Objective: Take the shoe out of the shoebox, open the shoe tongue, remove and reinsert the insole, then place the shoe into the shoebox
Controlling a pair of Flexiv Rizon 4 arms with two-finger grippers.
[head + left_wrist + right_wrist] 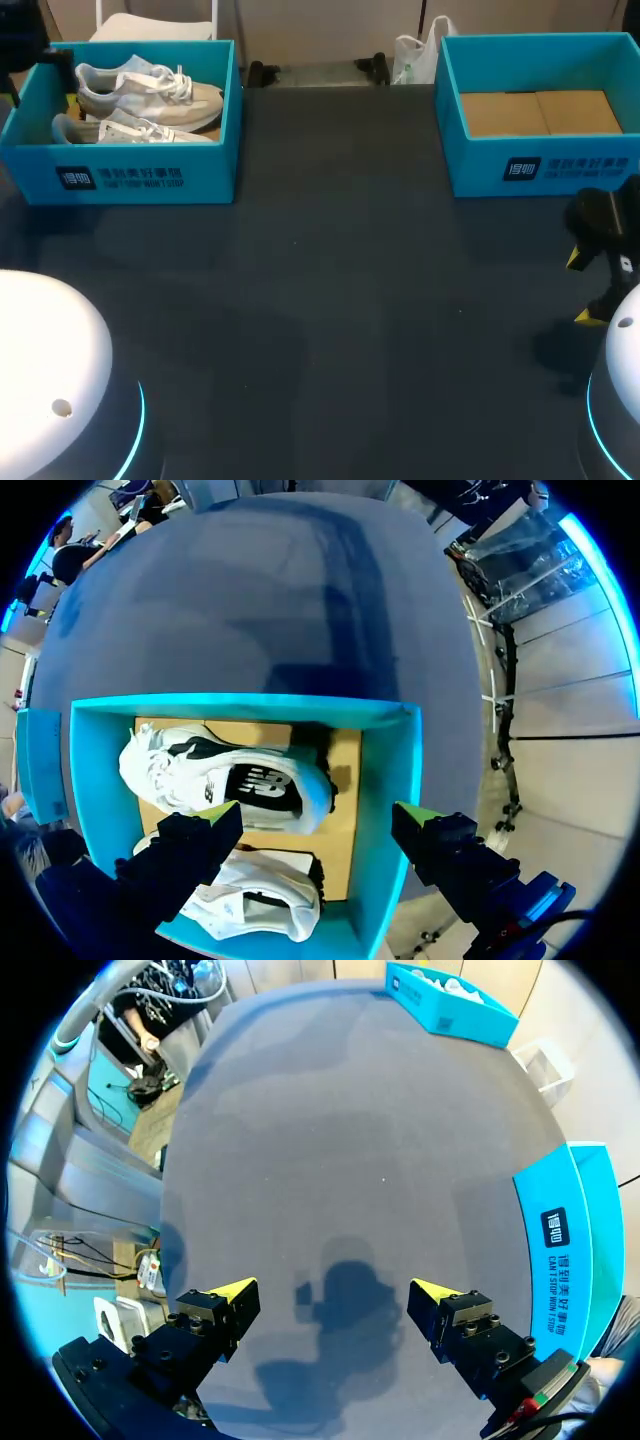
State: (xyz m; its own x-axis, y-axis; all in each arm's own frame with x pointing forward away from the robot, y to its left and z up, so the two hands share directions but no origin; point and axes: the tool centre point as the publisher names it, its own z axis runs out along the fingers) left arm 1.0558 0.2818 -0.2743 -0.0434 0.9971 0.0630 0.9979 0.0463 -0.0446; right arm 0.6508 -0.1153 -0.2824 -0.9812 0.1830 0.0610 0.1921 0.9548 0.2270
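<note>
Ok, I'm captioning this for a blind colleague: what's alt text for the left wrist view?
The left gripper hangs open over a teal shoebox holding two white shoes, one finger above the shoes, the other at the box's side wall. Dark table lies beyond the box.

The desk (340,300) has a dark grey, matte top of uniform colour, and its far edge runs straight. Lighting is diffuse: soft darker patches (250,350) lie across the desk's near half, without hard edges. In the right wrist view one denser, irregular shadow (345,1290) falls on the desk. In the left wrist view broad dark streaks (345,600) cross the desk's surface.
</note>
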